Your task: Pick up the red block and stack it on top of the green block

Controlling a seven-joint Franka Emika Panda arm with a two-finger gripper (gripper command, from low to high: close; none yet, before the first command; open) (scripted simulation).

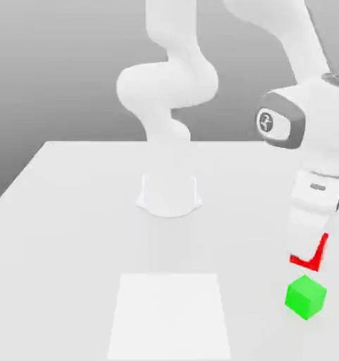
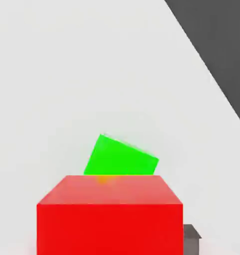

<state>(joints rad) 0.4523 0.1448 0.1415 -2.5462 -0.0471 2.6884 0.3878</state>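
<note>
While One Green Block Sat on the Worktop, One Red Block Hung Just Above It in the Hand

There were two blocks, one red and one green, and one robot arm with a single hand. The hand was grasping the red block, which it held off the worktop, toward the exterior view's right. Part of that block was hidden behind the white hand, so two red strips, joined at a corner, showed there.

The one green block rested on the worktop just below the red one, with a narrow gap between the two in the exterior view. Three of its faces could be counted from there.

In the hand view, two faces of the red block were visible, and the green block lay beyond it, partly covered by it and turned at an angle to it. One dark grey piece showed right beside the red block.

One pale four-sided patch lay on the worktop in front of the arm's base, well apart from both blocks.
</note>
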